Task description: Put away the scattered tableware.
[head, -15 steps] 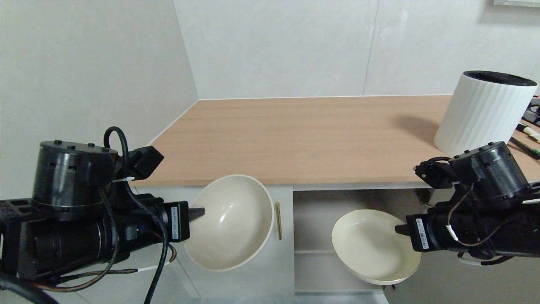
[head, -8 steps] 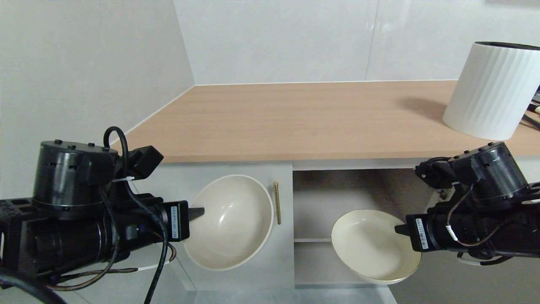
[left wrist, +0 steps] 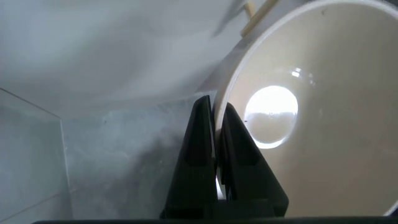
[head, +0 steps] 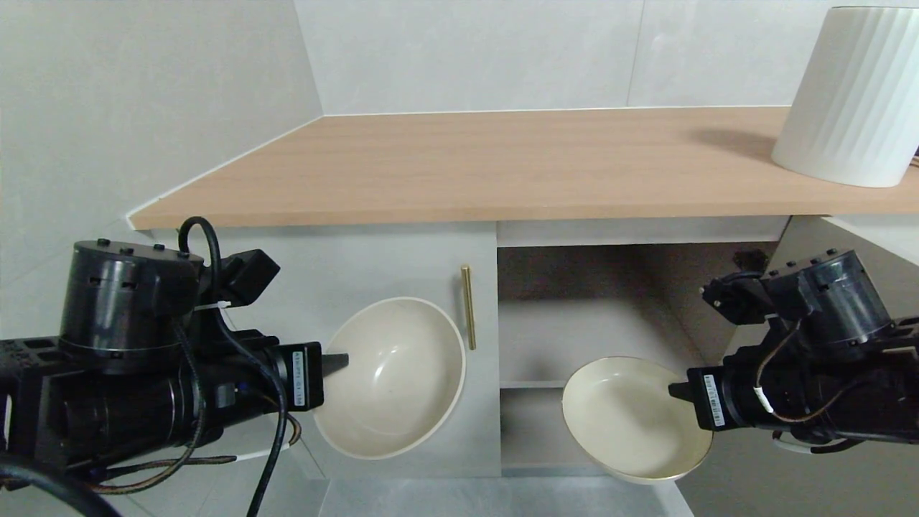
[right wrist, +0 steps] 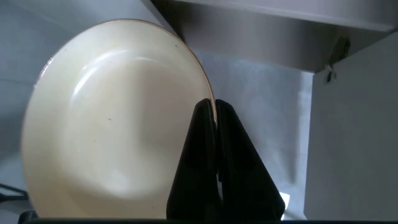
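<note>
My left gripper (head: 336, 361) is shut on the rim of a deep cream bowl (head: 391, 378), held in the air in front of the closed left cabinet door (head: 402, 258). The left wrist view has the same gripper (left wrist: 215, 118) pinching the bowl (left wrist: 311, 118) edge. My right gripper (head: 676, 391) is shut on the rim of a shallow cream plate (head: 632, 420), held before the open cabinet compartment (head: 589, 337). In the right wrist view the gripper (right wrist: 215, 115) clamps the plate (right wrist: 118, 118) edge.
A wooden countertop (head: 502, 165) runs above the cabinets, with a white ribbed container (head: 854, 93) at its right end. The closed door carries a vertical brass handle (head: 467, 306). Inside the open compartment a shelf (head: 531, 385) divides upper and lower spaces.
The whole head view has shifted: the counter and container sit higher in the picture and more of the cabinet front shows. Both grippers keep their places in the picture, still holding bowl and plate.
</note>
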Controlling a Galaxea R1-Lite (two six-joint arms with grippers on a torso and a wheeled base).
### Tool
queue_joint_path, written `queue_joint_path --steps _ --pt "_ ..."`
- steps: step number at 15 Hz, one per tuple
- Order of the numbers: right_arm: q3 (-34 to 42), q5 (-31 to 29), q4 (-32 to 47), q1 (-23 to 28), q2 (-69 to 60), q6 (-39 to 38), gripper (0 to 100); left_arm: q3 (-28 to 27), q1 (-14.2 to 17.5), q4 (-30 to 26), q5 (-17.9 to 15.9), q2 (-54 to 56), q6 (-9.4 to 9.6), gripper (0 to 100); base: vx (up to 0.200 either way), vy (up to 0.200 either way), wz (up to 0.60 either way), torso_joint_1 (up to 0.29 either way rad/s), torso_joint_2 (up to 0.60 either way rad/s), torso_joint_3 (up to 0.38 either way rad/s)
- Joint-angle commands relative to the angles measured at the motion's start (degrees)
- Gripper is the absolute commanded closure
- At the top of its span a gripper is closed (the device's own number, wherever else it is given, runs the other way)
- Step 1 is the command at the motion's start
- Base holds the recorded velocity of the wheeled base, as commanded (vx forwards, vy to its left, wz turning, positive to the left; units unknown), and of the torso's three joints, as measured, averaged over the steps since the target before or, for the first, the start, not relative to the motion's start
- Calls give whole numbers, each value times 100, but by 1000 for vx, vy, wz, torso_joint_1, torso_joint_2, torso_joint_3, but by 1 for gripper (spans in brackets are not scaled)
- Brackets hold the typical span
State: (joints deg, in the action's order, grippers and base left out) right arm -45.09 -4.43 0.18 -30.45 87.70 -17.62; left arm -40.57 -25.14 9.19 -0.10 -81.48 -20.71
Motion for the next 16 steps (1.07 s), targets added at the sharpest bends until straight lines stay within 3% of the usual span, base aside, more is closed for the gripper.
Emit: queue_joint_path --steps 1,9,16 --pt "27 3 -9 -5 28 4 100 -4 0 4 1 -17 -3 100 0 0 0 -32 139 119" --pt "27 -23 -335 -5 819 -14 100 -4 0 4 1 -34 -3 100 0 0 0 -2 15 10" --pt "-105 -595 -2637 206 3069 -629 100 -4 0 4 1 -78 -3 100 0 0 0 0 0 0"
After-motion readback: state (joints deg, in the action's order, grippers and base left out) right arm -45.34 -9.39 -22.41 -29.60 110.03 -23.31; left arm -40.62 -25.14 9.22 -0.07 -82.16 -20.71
